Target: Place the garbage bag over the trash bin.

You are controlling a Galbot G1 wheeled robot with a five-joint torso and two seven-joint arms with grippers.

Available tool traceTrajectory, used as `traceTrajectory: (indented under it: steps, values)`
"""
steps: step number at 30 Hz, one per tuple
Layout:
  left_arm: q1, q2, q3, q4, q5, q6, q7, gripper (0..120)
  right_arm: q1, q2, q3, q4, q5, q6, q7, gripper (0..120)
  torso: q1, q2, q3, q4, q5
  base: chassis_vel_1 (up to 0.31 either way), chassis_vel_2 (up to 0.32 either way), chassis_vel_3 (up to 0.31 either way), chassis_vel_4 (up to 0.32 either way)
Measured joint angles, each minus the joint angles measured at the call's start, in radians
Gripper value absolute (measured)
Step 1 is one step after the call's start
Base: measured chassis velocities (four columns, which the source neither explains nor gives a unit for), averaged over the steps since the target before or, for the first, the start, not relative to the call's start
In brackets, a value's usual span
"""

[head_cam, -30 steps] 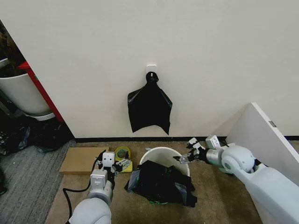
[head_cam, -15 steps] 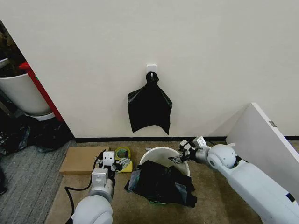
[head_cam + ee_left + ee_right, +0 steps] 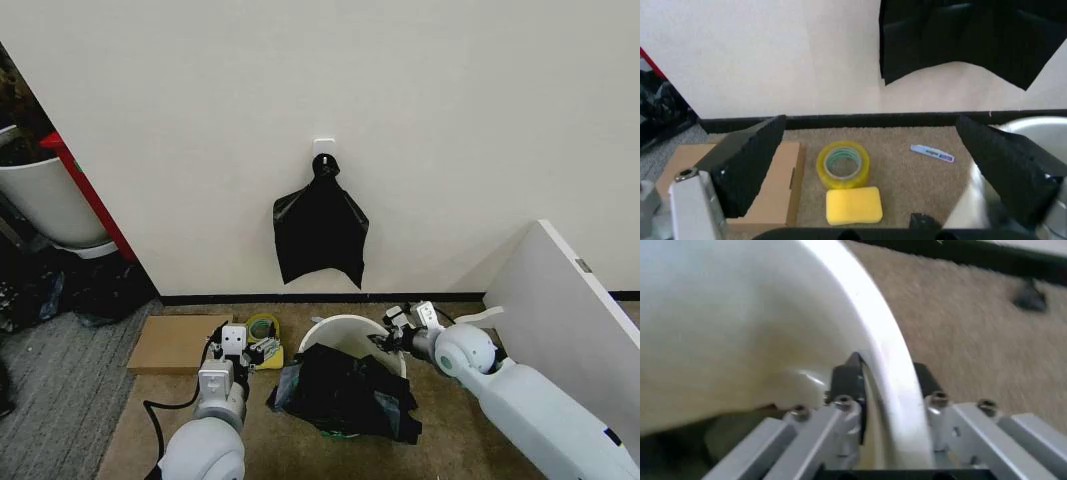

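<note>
The right gripper (image 3: pixel 386 338) is at the far right edge of the trash bin (image 3: pixel 340 325), and the right wrist view shows its fingers (image 3: pixel 847 390) straddling the white rim (image 3: pixel 890 365), one inside the wall and one outside, pressed in on it. The bin stands on the brown carpet close to the black baseboard, with a strip of bare floor behind it. The garbage bag (image 3: pixel 345 392) lies crumpled across the near half of the bin's mouth and spills down its front; the far half of the opening stays uncovered. To the bin's right a white slanted panel (image 3: pixel 565 300) narrows the room on that side.

The left gripper (image 3: pixel 238 352) hovers left of the bin, jaws spread wide apart and empty; between its fingers (image 3: pixel 747 160) the left wrist view shows a roll of tape (image 3: pixel 843 164), a yellow sponge (image 3: pixel 853 206) just beside it, a flat cardboard piece (image 3: pixel 783 180) and a small white-and-blue tube (image 3: pixel 932 153) whose print is too small to read. On the wall hangs a single black bag (image 3: pixel 320 232) from a white hook (image 3: pixel 324 149).
</note>
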Motion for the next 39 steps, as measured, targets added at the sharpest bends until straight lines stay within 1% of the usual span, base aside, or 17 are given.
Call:
traceTrajectory:
  steps: [1, 2, 3, 4, 6, 7, 12, 13, 17, 20, 25, 30, 31, 32, 34, 36, 39]
  values:
    - [0.0, -0.002, 0.001, 0.001, 0.0, -0.001, 0.0, 100, -0.01, 0.0, -0.006, 0.023, 0.042, 0.019, 0.069, 7, 0.0, 0.0, 0.0, -0.0001, 0.0, 0.0, 0.0, 0.0, 0.0]
    - [0.0, -0.002, 0.001, 0.002, 0.0, -0.002, 0.0, 100, -0.016, 0.0, -0.007, 0.035, 0.063, 0.032, 0.104, 3, 0.0, 0.0, 0.0, 0.0, 0.0001, 0.0, 0.0, 0.0, 0.0]
    - [0.0, -0.003, 0.002, 0.003, 0.0, -0.003, -0.001, 100, -0.035, 0.002, -0.007, 0.067, 0.109, 0.067, 0.186, 1, 0.0, 0.0, 0.0, 0.0, 0.0001, 0.0, 0.0, 0.0, 0.0]
    - [-0.001, -0.003, 0.002, 0.004, 0.0, -0.005, -0.001, 100, -0.059, 0.009, -0.006, 0.101, 0.151, 0.115, 0.269, 0, 0.0, 0.0, 0.0, 0.0, -0.0004, 0.0, 0.0, 0.0, 0.0]
    - [-0.002, -0.004, 0.002, 0.006, 0.0, -0.008, -0.001, 100, -0.104, 0.033, 0.009, 0.152, 0.211, 0.212, 0.394, 0, 0.0, 0.0, 0.0, -0.0001, 0.0001, 0.0, 0.0, 0.0, 0.0]
    - [-0.002, -0.004, 0.002, 0.006, 0.0, -0.008, -0.001, 100, -0.104, 0.033, 0.009, 0.152, 0.211, 0.212, 0.394, 0, 0.0, 0.0, 0.0, -0.0001, 0.0001, 0.0, 0.0, 0.0, 0.0]
    - [-0.002, -0.005, 0.005, 0.009, 0.003, -0.015, -0.002, 100, -0.227, 0.097, 0.064, 0.243, 0.244, 0.403, 0.566, 0, 0.0, 0.0, 0.0, 0.0, -0.0002, 0.0, 0.0, 0.0, 0.0]
    - [-0.002, -0.005, 0.005, 0.009, 0.003, -0.015, -0.002, 100, -0.227, 0.097, 0.064, 0.243, 0.244, 0.403, 0.566, 0, 0.0, 0.0, 0.0, 0.0, -0.0002, 0.0, 0.0, 0.0, 0.0]
    - [0.001, -0.006, 0.007, 0.008, 0.006, -0.016, -0.002, 100, -0.329, 0.147, 0.095, 0.27, 0.194, 0.487, 0.633, 0, 0.0, 0.0, 0.0, -0.0003, -0.0001, 0.0, 0.0, 0.0, 0.0]
    - [0.003, -0.004, 0.008, 0.002, 0.008, -0.016, -0.002, 100, -0.391, 0.2, 0.104, 0.262, 0.116, 0.556, 0.707, 0, 0.0, 0.0, 0.0, -0.0002, 0.0, 0.0, 0.0, 0.0, 0.0]
    - [0.007, 0.001, 0.008, -0.008, 0.009, -0.016, -0.002, 100, -0.429, 0.226, 0.118, 0.254, 0.072, 0.587, 0.718, 0, 0.0, 0.0, 0.0, -0.0002, -0.0001, 0.0, 0.0, 0.0, 0.0]
    - [0.016, 0.007, 0.005, -0.019, 0.013, -0.016, -0.002, 100, -0.442, 0.231, 0.118, 0.279, 0.068, 0.587, 0.74, 0, 0.0, 0.0, 0.0, -0.0001, -0.0001, 0.0, 0.0, 0.0, 0.0]
    - [0.02, 0.008, 0.004, -0.023, 0.017, -0.016, -0.002, 100, -0.439, 0.231, 0.116, 0.289, 0.069, 0.583, 0.758, 3, 0.0, 0.0, 0.0, -0.0001, 0.0, 0.0, 0.0, 0.0, 0.0]
    - [0.024, 0.01, 0.003, -0.025, 0.021, -0.016, -0.002, 100, -0.434, 0.229, 0.115, 0.302, 0.069, 0.58, 0.772, 9, 0.0, 0.0, 0.0, -0.0001, 0.0001, 0.0, 0.0, 0.0, 0.0]
    - [0.032, 0.011, 0.001, -0.031, 0.025, -0.016, -0.002, 100, -0.431, 0.218, 0.113, 0.33, 0.061, 0.578, 0.78, 18, 0.0, 0.0, 0.0, 0.0, 0.0, 0.0, 0.0, 0.0, 0.0]
    - [0.034, 0.012, 0.0, -0.033, 0.026, -0.016, -0.002, 100, -0.432, 0.212, 0.112, 0.346, 0.057, 0.577, 0.78, 19, 0.0, 0.0, 0.0, -0.0001, 0.0, 0.0, 0.0, 0.0, 0.0]
    - [0.04, 0.015, -0.003, -0.034, 0.03, -0.016, -0.002, 100, -0.437, 0.195, 0.112, 0.409, 0.056, 0.566, 0.795, 32, 0.0, 0.0, 0.0, -0.0001, -0.0001, 0.0, 0.0, 0.0, 0.0]
